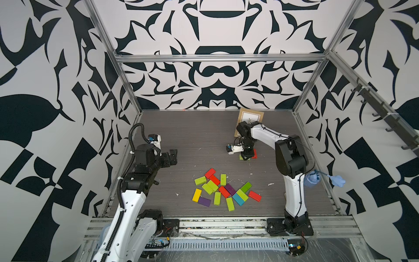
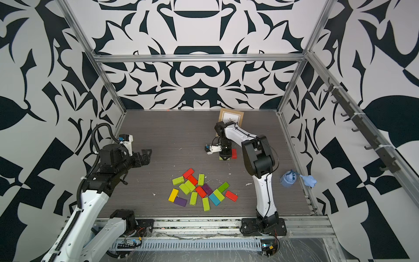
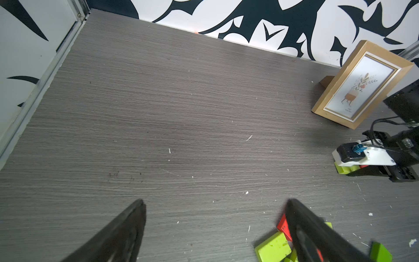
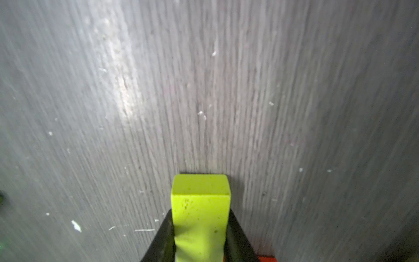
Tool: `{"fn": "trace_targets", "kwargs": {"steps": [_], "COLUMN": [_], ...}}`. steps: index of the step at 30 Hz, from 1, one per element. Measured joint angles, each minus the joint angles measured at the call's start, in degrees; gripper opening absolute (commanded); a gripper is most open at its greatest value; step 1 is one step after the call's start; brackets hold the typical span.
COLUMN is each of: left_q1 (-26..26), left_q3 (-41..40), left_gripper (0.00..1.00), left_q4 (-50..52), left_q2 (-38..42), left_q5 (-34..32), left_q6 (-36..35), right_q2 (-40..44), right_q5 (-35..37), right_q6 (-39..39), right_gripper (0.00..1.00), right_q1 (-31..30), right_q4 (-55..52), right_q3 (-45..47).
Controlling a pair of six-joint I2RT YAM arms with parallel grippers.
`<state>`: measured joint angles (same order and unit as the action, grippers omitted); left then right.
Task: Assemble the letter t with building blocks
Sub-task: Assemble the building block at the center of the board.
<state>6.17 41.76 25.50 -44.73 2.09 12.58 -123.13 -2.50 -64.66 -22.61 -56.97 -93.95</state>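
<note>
Several building blocks (image 1: 223,191) (image 2: 199,191) in lime green, red, purple, yellow and teal lie in a loose heap at the front middle of the grey table. My right gripper (image 1: 246,156) (image 2: 225,156) (image 4: 201,229) points down behind the heap, shut on a lime green block (image 4: 200,204) (image 1: 242,157) that rests at the table surface. A red block (image 1: 254,153) (image 2: 234,153) lies right beside it. My left gripper (image 1: 173,156) (image 2: 146,155) (image 3: 215,204) hangs open at the left, above the table, with nothing between its fingers.
A wooden picture frame (image 1: 250,119) (image 3: 360,84) leans at the back wall behind the right arm. A blue cloth-like object (image 1: 314,179) hangs on the right side rail. Small white flecks dot the table (image 1: 192,136).
</note>
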Motion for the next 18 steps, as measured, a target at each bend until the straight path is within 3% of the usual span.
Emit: {"fn": "trace_targets", "kwargs": {"steps": [18], "left_q1": [0.0], "left_q3": [0.0], "left_gripper": [1.00], "left_q4": [0.2], "left_q2": [0.0], "left_q5": [-0.8], "left_q6": [-0.2], "right_q2": [0.0], "right_q5": [0.8], "right_q6": [0.0], "right_gripper": [0.29], "right_q1": [0.9], "right_q4": [1.0], "right_q3": [0.0]}}
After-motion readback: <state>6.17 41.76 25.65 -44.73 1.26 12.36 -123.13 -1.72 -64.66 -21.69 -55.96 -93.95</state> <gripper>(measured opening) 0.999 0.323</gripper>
